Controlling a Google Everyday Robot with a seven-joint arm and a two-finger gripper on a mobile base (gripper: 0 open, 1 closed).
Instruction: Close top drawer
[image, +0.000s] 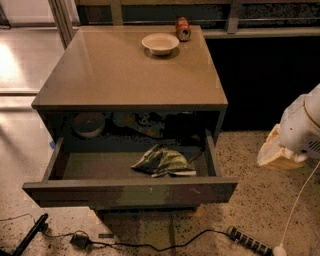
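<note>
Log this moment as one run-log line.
top drawer: pulled out, crumpled greenish item inside | gripper: right of cabinet, not touching drawer | cabinet top: bowl, can | closing: not yet done

Top drawer (131, 192) standing open, its flat front facing bare speckled floor (280, 210). The gripper (275, 149) hangs right of the cabinet (125, 80), well apart from the drawer's right corner, with nothing but floor between them. A crumpled green bag (162, 161) lies right of centre inside the drawer, leaving its left half bare. A black cable (150, 246) and a power strip (249, 242) lie on the floor below the front.
</note>
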